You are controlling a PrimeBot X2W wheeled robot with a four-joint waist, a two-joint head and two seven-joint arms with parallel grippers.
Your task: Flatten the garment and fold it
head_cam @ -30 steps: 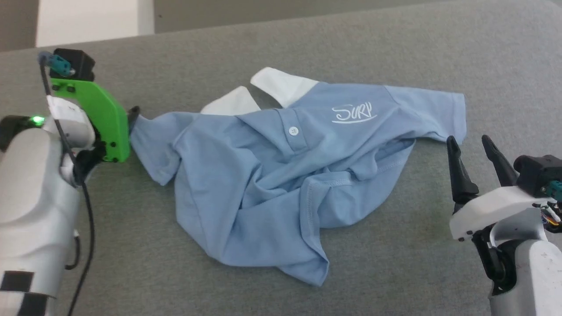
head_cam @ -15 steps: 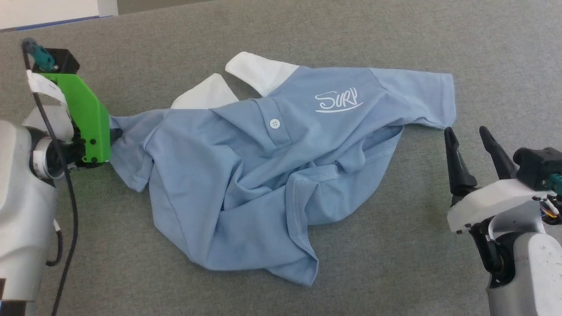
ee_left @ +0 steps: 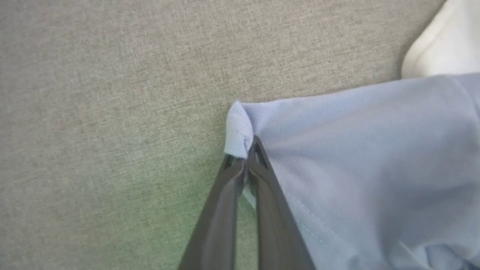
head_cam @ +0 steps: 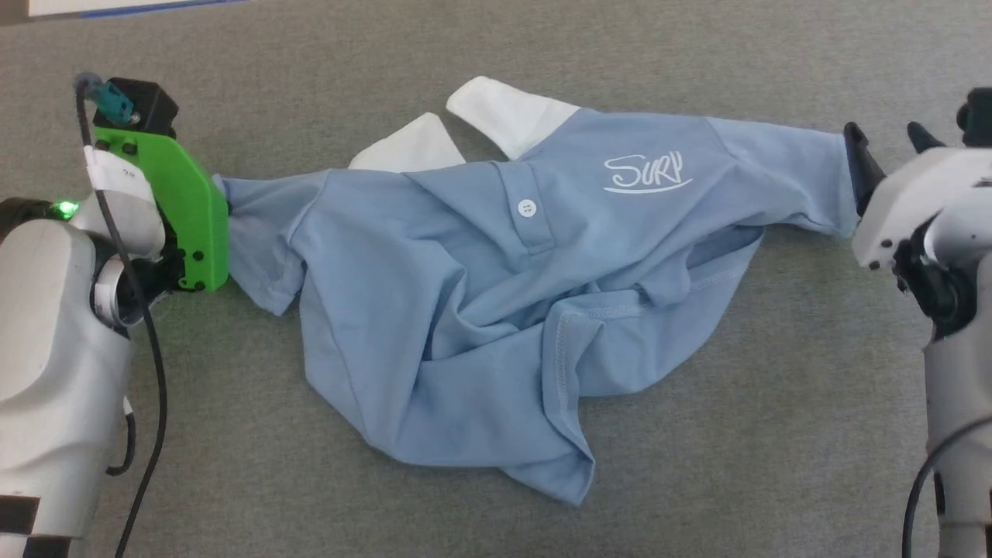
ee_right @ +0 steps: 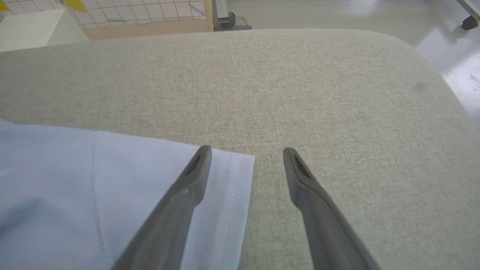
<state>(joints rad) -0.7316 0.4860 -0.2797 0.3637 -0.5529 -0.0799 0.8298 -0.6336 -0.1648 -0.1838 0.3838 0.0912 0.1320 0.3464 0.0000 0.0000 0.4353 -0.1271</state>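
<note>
left gripper [ee_left: 245,159], frame centre: pinched shut on a sleeve corner of the garment [ee_left: 356,142]. right gripper [ee_right: 246,151], lower centre: fingers spread, one over the other sleeve's hem, nothing clamped.

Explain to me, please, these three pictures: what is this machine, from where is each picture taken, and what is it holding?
This is a robot with two arms. The wide picture comes from a camera on its head, looking down. The other two come from cameras on its wrists, looking along the dark fingers. A light blue polo shirt lies crumpled on a grey fabric surface. The left end effector is shut on the edge of one sleeve. The right end effector is open at the other sleeve's hem and holds nothing.
</note>
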